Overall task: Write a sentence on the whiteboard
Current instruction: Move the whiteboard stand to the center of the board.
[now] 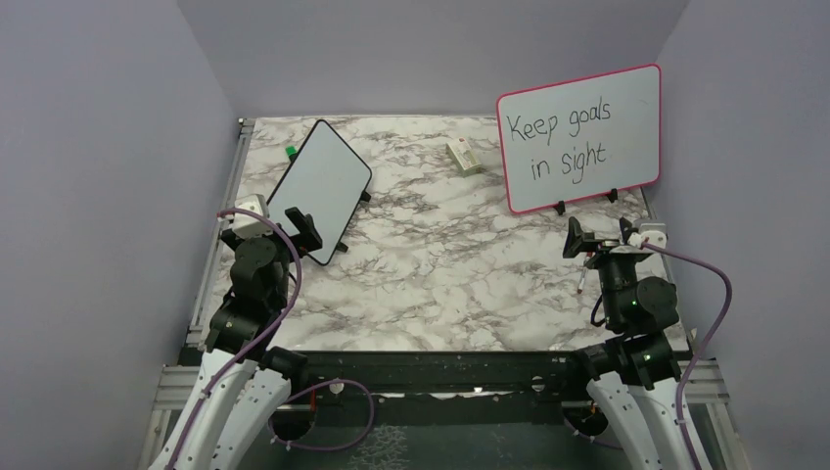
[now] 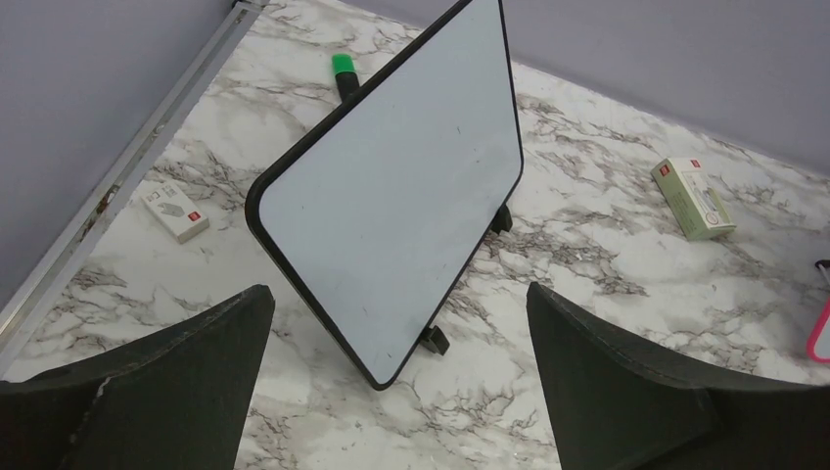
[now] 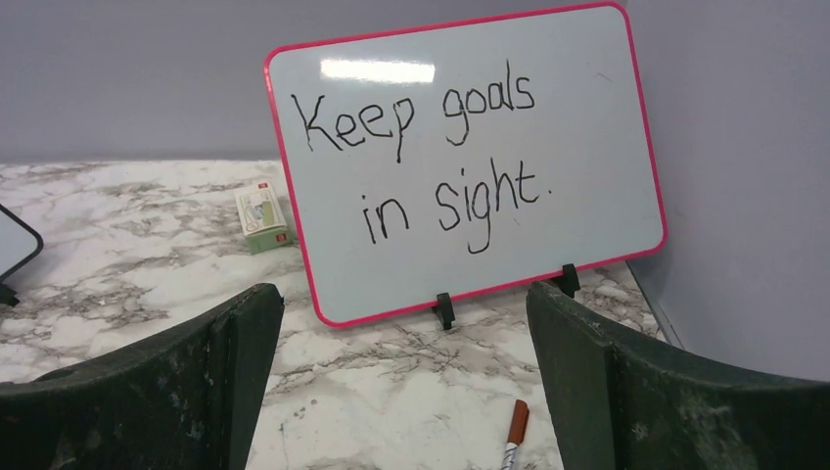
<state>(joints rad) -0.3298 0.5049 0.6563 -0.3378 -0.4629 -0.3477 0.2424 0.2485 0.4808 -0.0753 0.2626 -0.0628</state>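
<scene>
Whiteboard (image 2: 391, 196) blank; pink-framed board (image 3: 470, 166) reads "Keep goals in sight"; left end effector (image 2: 396, 294), right end effector (image 3: 399, 292) released

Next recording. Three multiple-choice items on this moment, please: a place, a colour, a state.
1. Where is the reddish-capped marker?
A. on the table beside the right gripper
B. at the far left edge
C. leaning on the back wall
2. The frame of the board with writing is:
A. black
B. pink
C. green
3. The black-framed whiteboard is:
A. blank
B. full of red words
C. lying flat
Answers: A, it lies on the marble by the right gripper; B, a pink rim surrounds the black words; A, its surface bears no writing.
</scene>
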